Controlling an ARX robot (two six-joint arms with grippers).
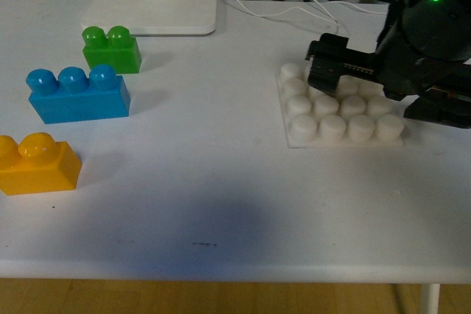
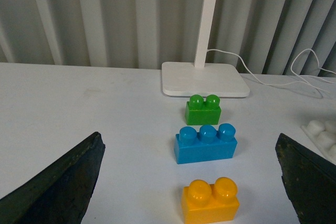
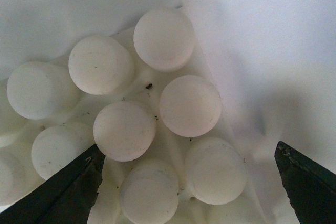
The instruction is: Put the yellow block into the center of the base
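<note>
1. Yellow block (image 1: 37, 163) sits at the front left of the table (image 1: 221, 196), ungripped and well apart from the base (image 1: 346, 141).
2. Left gripper (image 2: 188, 136) is spread and empty. Close it askew and you tip the block.
3. Right gripper (image 3: 189, 153) is spread low over the base. You may shove it or block the centre.

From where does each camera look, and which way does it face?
Front view: from the robot's body, across the table; right arm shows over the base.
Left wrist view: low, toward the yellow block; open left gripper shows.
Right wrist view: down onto the base; open right gripper shows.
Front and left wrist views share the yellow block.
</note>
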